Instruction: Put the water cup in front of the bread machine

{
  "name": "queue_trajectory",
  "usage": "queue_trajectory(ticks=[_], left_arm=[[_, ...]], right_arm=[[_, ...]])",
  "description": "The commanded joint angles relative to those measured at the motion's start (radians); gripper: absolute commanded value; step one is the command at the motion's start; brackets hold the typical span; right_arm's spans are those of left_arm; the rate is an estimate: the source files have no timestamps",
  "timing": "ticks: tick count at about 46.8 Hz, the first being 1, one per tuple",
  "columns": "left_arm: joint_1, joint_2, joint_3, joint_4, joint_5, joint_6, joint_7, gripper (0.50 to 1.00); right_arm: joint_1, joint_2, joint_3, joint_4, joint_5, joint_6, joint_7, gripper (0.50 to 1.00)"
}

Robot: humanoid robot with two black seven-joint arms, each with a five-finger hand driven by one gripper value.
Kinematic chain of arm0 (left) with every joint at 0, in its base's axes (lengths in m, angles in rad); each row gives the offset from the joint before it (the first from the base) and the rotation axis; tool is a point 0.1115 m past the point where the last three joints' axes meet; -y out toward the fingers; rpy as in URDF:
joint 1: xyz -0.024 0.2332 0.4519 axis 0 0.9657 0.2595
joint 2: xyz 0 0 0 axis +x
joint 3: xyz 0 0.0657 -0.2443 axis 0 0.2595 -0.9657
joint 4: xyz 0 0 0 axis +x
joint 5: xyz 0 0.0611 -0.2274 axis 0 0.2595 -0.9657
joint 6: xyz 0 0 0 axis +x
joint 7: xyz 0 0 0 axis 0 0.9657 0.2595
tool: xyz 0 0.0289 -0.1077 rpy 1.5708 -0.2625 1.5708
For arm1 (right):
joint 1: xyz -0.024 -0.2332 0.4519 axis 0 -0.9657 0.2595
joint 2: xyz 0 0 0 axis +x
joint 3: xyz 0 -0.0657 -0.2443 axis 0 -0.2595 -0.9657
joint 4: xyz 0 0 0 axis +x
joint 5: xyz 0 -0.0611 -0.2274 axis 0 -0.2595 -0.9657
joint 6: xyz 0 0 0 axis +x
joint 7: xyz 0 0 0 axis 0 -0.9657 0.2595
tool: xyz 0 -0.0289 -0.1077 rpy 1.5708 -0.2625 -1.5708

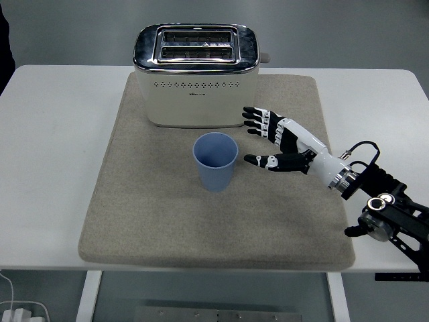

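You see the blue cup [215,161] upright before the toaster [196,75]; the right hand [285,144] beside it, fingers [258,119] spread, holding nothing.

A beige mat [154,221] is lying flat on the white table [47,168], covering its middle. A white plug [20,314] is showing below the near edge.

My hand [281,141] is glossy black and white plastic. The cup [215,161] looks matt blue plastic; the toaster [196,74] has a shiny chrome top over smooth cream sides. The mat [134,201] is rough beige cloth on the smooth white surface [53,134].
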Motion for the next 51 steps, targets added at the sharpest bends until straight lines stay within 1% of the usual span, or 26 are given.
queue_trajectory(ticks=[1,7,11,15,17,20,25,32,36,39,45,49,51], left_arm=[[0.0,0.0,0.0,0.0,0.0,0.0,0.0,1.0],[0.0,0.0,0.0,0.0,0.0,0.0,0.0,1.0],[0.0,0.0,0.0,0.0,0.0,0.0,0.0,1.0],[0.0,0.0,0.0,0.0,0.0,0.0,0.0,1.0],[0.0,0.0,0.0,0.0,0.0,0.0,0.0,1.0],[0.0,0.0,0.0,0.0,0.0,0.0,0.0,1.0],[0.0,0.0,0.0,0.0,0.0,0.0,0.0,1.0],[0.0,0.0,0.0,0.0,0.0,0.0,0.0,1.0],[0.0,0.0,0.0,0.0,0.0,0.0,0.0,1.0],[0.0,0.0,0.0,0.0,0.0,0.0,0.0,1.0],[0.0,0.0,0.0,0.0,0.0,0.0,0.0,1.0],[0.0,0.0,0.0,0.0,0.0,0.0,0.0,1.0],[0.0,0.0,0.0,0.0,0.0,0.0,0.0,1.0]], right_arm=[[0.0,-0.019,0.001,0.002,0.009,0.009,0.006,0.926],[0.008,-0.046,0.015,0.002,0.054,0.036,-0.006,0.926],[0.017,-0.051,0.037,-0.01,0.112,0.078,-0.017,0.926],[0.031,-0.06,0.055,-0.025,0.178,0.107,-0.051,0.926],[0.04,-0.068,0.06,-0.04,0.205,0.11,-0.072,0.926],[0.055,-0.071,0.061,-0.062,0.241,0.11,-0.091,0.926],[0.075,-0.069,0.061,-0.094,0.278,0.122,-0.094,0.928],[0.098,-0.062,0.064,-0.134,0.311,0.176,-0.094,0.928],[0.109,-0.06,0.063,-0.151,0.362,0.197,-0.094,0.928],[0.11,-0.063,0.061,-0.159,0.406,0.228,-0.097,0.928],[0.112,-0.062,0.063,-0.182,0.466,0.282,-0.137,0.928],[0.138,-0.059,0.058,-0.198,0.489,0.3,-0.169,0.928],[0.147,-0.057,0.055,-0.212,0.506,0.3,-0.189,0.928]])
